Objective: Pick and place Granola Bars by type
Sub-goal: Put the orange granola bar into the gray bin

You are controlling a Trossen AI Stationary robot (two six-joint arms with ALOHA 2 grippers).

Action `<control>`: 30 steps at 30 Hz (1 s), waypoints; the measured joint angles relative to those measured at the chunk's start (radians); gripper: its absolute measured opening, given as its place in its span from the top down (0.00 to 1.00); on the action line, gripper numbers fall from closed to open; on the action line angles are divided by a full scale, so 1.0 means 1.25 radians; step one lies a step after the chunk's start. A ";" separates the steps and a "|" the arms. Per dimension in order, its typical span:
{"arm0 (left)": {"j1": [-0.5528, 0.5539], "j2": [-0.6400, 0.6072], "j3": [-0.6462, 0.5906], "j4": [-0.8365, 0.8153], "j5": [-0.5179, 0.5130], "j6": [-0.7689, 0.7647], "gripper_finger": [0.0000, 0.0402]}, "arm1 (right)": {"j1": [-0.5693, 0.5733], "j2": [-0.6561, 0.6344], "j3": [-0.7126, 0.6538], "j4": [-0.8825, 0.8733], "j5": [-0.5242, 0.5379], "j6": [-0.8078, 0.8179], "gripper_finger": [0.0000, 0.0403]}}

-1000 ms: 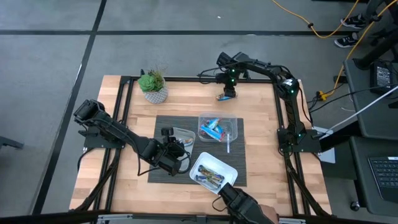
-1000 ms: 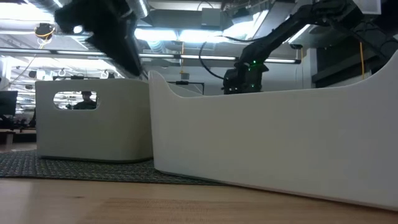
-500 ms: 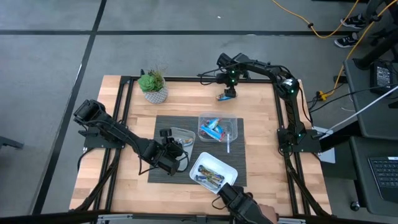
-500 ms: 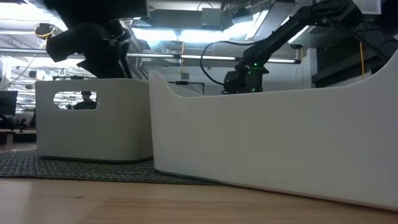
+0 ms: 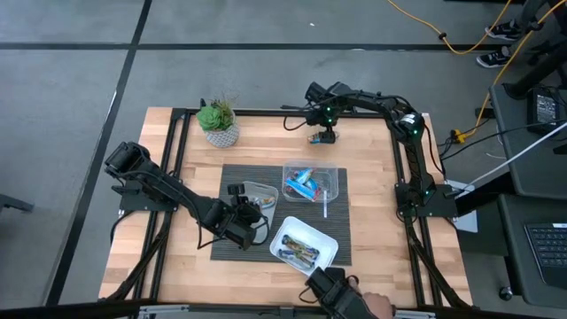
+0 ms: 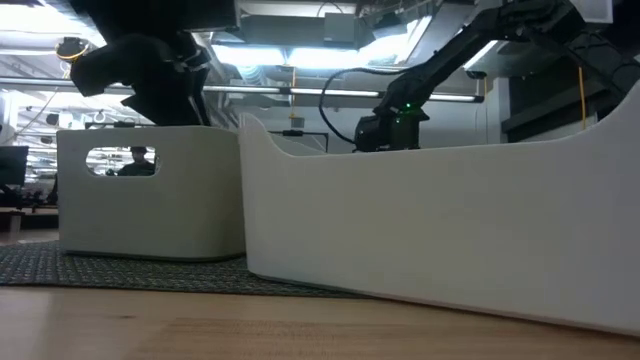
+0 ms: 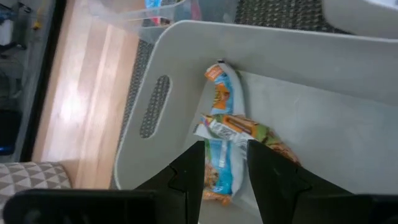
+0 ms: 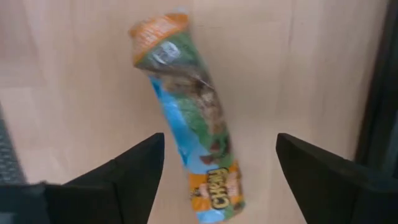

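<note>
Right gripper: hung at the far side of the table, fingers spread wide, holding nothing.
Loose granola bar: lay on the bare wood between those spread fingers, touching neither; shiny blue wrapper, orange crimped ends, a brown-and-green picture along its length.
Left gripper: sat over the grey tray, fingers part open above a blue and orange bar.
Bars in the grey tray: two more lay touching in a loose heap, one blue with orange, one silver with orange and brown.
Clear tray: held blue and red bars.
White tray: held several bars, colours hard to tell.
</note>
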 joint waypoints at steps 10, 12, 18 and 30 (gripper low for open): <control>-0.004 -0.001 0.025 0.000 0.026 0.008 0.72 | 0.000 0.000 0.000 -0.004 -0.005 0.012 0.34; -0.004 -0.001 0.027 -0.001 0.026 0.012 0.72 | 0.000 0.000 0.000 -0.004 -0.007 0.011 0.38; -0.004 -0.001 0.031 -0.001 0.026 0.012 0.72 | 0.000 0.000 0.000 -0.011 -0.007 0.008 0.50; -0.004 -0.001 0.031 -0.001 0.024 0.017 0.72 | 0.000 0.000 0.000 -0.030 -0.007 0.006 0.80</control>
